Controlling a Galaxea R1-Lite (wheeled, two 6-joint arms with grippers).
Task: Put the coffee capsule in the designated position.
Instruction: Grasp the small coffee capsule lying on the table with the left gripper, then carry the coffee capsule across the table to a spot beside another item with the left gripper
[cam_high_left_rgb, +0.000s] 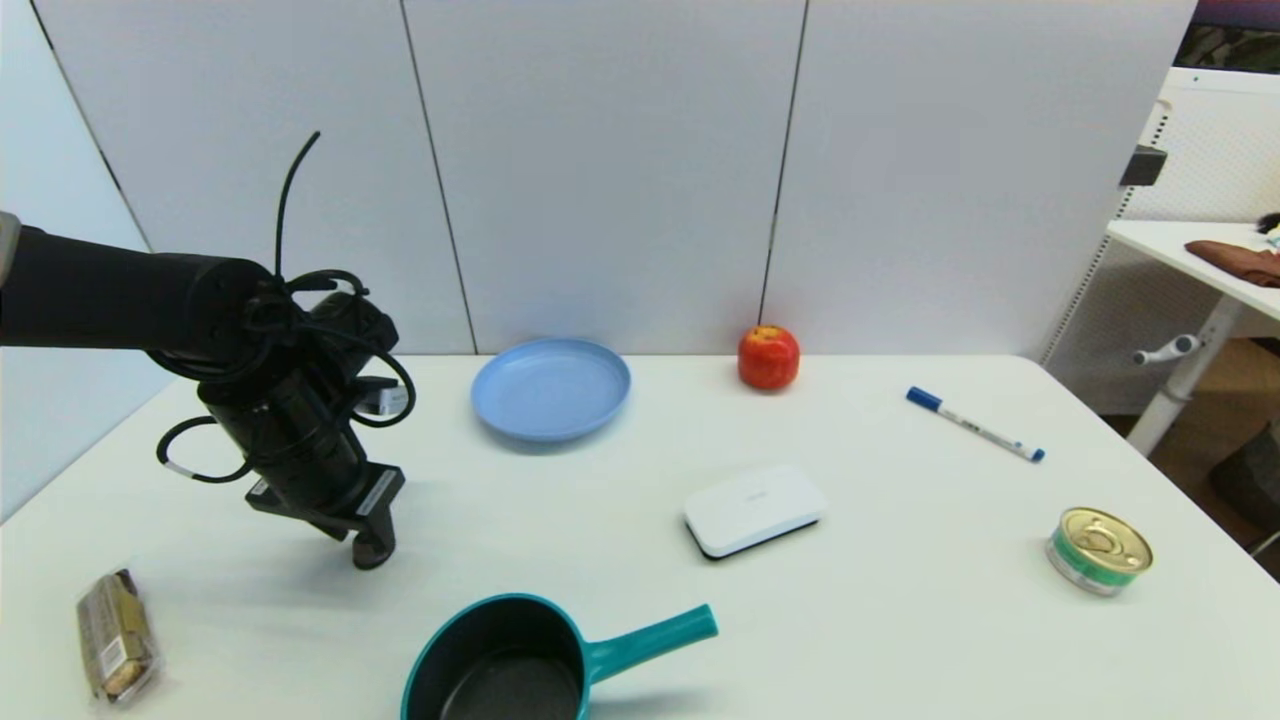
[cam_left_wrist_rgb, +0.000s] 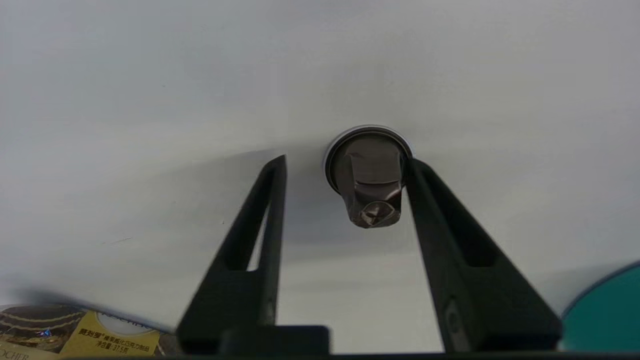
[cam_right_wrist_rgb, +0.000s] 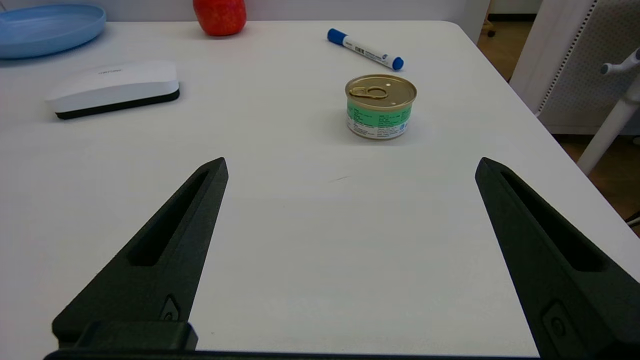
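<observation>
The coffee capsule (cam_left_wrist_rgb: 369, 180), small, dark grey-brown and metallic, stands rim-down on the white table in the left wrist view. My left gripper (cam_left_wrist_rgb: 346, 161) points down over it, open, with one finger on each side. One finger (cam_left_wrist_rgb: 440, 235) is at the capsule's rim; the other finger (cam_left_wrist_rgb: 260, 235) stands a gap away. In the head view the left gripper (cam_high_left_rgb: 372, 548) is low at the table's front left and the capsule shows as a dark shape at its fingertips. My right gripper (cam_right_wrist_rgb: 351, 162) is open with nothing in it, over the right part of the table, and is out of the head view.
A teal pan (cam_high_left_rgb: 510, 665) sits at the front edge close to the left gripper, and a wrapped chocolate packet (cam_high_left_rgb: 115, 635) at the front left. Farther off are a blue plate (cam_high_left_rgb: 550, 388), an apple (cam_high_left_rgb: 768, 357), a white box (cam_high_left_rgb: 755, 510), a marker (cam_high_left_rgb: 975, 424) and a green tin can (cam_high_left_rgb: 1098, 550).
</observation>
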